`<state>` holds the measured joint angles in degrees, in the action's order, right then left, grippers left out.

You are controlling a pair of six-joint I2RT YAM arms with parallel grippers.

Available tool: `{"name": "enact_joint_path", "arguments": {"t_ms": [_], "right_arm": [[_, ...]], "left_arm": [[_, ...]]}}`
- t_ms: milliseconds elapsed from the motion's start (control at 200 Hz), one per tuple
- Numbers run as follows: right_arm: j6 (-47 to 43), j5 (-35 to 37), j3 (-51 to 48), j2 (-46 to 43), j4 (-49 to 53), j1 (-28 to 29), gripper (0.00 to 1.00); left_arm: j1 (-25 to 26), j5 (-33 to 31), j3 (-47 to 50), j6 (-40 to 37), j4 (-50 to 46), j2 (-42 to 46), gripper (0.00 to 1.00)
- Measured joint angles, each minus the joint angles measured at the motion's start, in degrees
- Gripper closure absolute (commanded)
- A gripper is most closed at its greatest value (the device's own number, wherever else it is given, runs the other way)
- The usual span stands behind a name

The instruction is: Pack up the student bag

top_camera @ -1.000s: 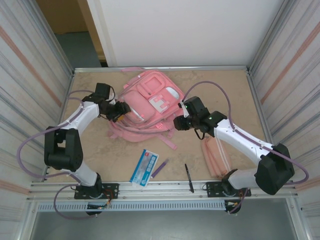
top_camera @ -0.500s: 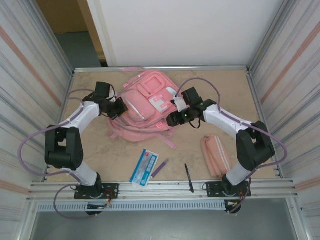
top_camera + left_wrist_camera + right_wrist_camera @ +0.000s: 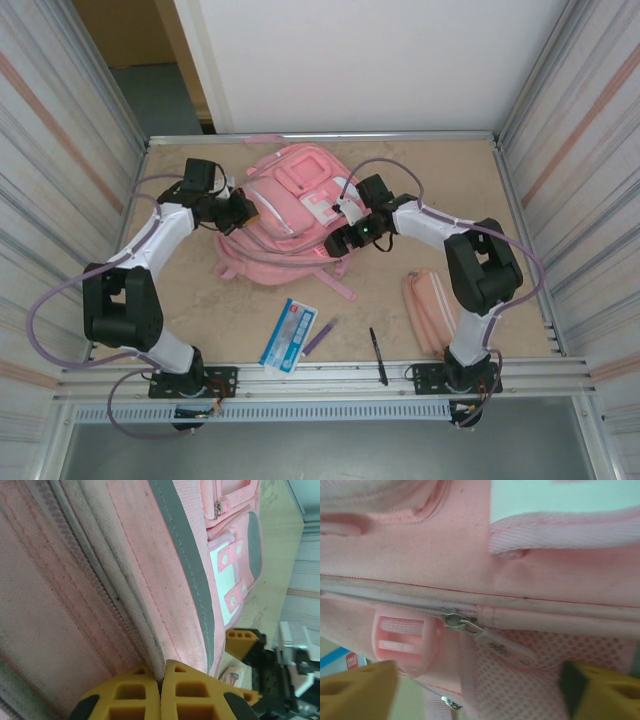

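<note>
The student bag (image 3: 290, 200), a big pink backpack, lies front up at the back middle of the table. My left gripper (image 3: 245, 213) is at its left side, shut on a fold of pink fabric beside the zip seam (image 3: 162, 677). The bag's cloth (image 3: 100, 580) runs right up to those yellow pads. My right gripper (image 3: 345, 238) hovers at the bag's lower right edge, open wide. Between its fingers (image 3: 480, 690) hang a metal zip slider (image 3: 455, 621) and its pink pull tab (image 3: 502, 647), untouched, next to a pink buckle (image 3: 402, 640).
A slim pink pencil case (image 3: 432, 312) lies near the right arm's base. A blue and white packet (image 3: 288, 335), a purple pen (image 3: 320, 336) and a black pen (image 3: 378, 356) lie along the front edge. Corrugated walls (image 3: 70, 200) close in both sides.
My left gripper has closed on the bag's fabric. The right gripper has moved left onto the bag's lower right edge and opened wide.
</note>
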<state>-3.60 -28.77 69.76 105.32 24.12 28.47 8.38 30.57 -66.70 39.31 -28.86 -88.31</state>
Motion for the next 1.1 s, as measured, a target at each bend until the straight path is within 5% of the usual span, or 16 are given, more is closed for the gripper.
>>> {"name": "enact_joint_path", "arguments": {"t_ms": [802, 1102], "right_arm": [[-4.55, -8.59, 4.28, 3.39, 1.77, -0.85, 0.96], [-4.39, -6.71, 5.18, 1.97, 5.07, -0.31, 1.00]], "left_arm": [[-0.17, 2.03, -2.56, 0.42, -1.33, -0.02, 1.00], [-0.50, 2.69, -2.25, 0.76, -0.98, -0.13, 1.00]]}}
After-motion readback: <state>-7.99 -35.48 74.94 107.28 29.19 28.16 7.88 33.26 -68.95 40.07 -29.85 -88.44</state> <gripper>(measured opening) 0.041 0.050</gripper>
